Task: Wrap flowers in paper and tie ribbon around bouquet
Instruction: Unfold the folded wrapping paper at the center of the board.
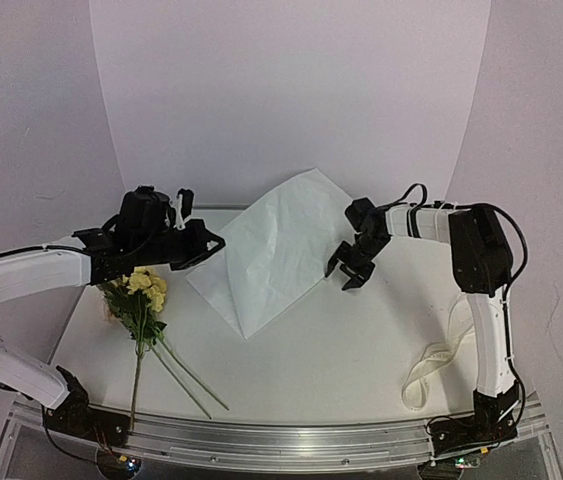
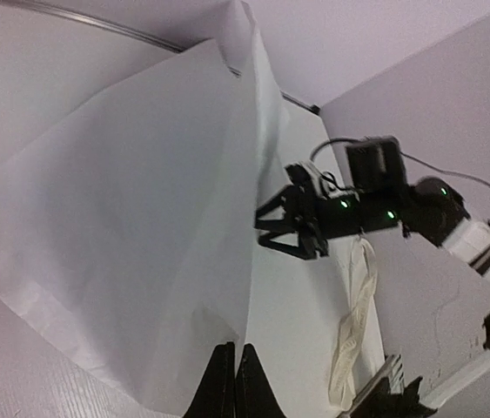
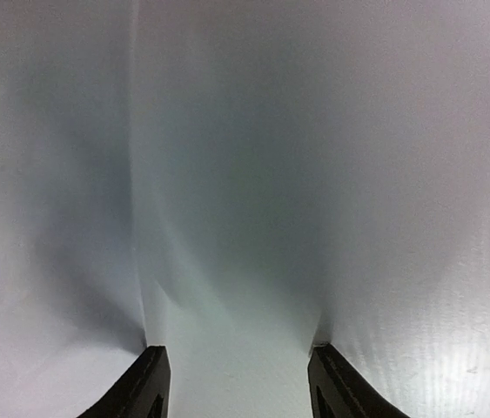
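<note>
One white table (image 1: 341, 350) | pale walls (image 1: 261, 90) | left tool (image 1: 211, 243) shut above paper (image 1: 271, 250) | right tool (image 1: 343, 277) spread

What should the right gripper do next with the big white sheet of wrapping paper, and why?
Probably close the right gripper on the right edge of the large thin white paper sheet: its jaws stand open around that edge, while the left gripper is shut and empty above the opposite side.

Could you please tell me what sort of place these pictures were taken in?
Most likely a robotics lab bench: two arms bolted to a metal rail at the edge of a white table, a plain curved backdrop behind, and only staged props: flowers, paper and ribbon.
</note>
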`<state>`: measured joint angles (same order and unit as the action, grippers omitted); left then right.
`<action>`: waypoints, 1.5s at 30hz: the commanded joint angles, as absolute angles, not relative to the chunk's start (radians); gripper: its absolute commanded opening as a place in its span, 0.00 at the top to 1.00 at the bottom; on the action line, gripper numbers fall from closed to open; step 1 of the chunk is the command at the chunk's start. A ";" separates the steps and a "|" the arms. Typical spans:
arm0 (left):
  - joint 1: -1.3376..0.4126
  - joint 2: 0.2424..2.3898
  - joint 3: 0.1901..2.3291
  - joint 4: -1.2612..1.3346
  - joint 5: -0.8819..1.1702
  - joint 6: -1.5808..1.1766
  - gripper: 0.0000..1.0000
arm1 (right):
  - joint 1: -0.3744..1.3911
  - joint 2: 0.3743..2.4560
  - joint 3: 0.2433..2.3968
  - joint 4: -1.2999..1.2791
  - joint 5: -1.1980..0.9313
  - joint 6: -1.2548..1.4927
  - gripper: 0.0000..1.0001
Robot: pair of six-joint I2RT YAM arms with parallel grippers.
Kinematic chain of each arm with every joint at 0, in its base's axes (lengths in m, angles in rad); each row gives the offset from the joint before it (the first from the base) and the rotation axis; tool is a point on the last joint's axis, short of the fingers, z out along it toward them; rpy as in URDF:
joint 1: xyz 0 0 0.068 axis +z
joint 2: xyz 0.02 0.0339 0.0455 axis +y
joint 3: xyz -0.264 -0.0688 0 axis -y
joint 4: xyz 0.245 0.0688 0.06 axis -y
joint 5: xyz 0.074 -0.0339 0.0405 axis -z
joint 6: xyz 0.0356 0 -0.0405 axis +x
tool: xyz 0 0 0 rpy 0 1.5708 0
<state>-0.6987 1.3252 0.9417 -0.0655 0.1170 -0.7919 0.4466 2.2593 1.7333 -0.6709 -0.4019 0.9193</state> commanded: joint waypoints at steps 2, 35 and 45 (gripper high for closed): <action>-0.789 1.368 1.057 -0.060 0.371 -0.554 1.00 | 0.496 2.368 1.910 -0.750 -0.395 0.951 0.45; -0.977 1.929 1.400 -0.072 0.573 -0.509 1.00 | 0.403 1.553 1.404 -0.752 -0.410 0.804 0.16; -1.048 1.990 1.499 -0.287 0.573 -0.452 1.00 | 0.403 1.479 1.419 -0.903 -0.324 0.711 0.13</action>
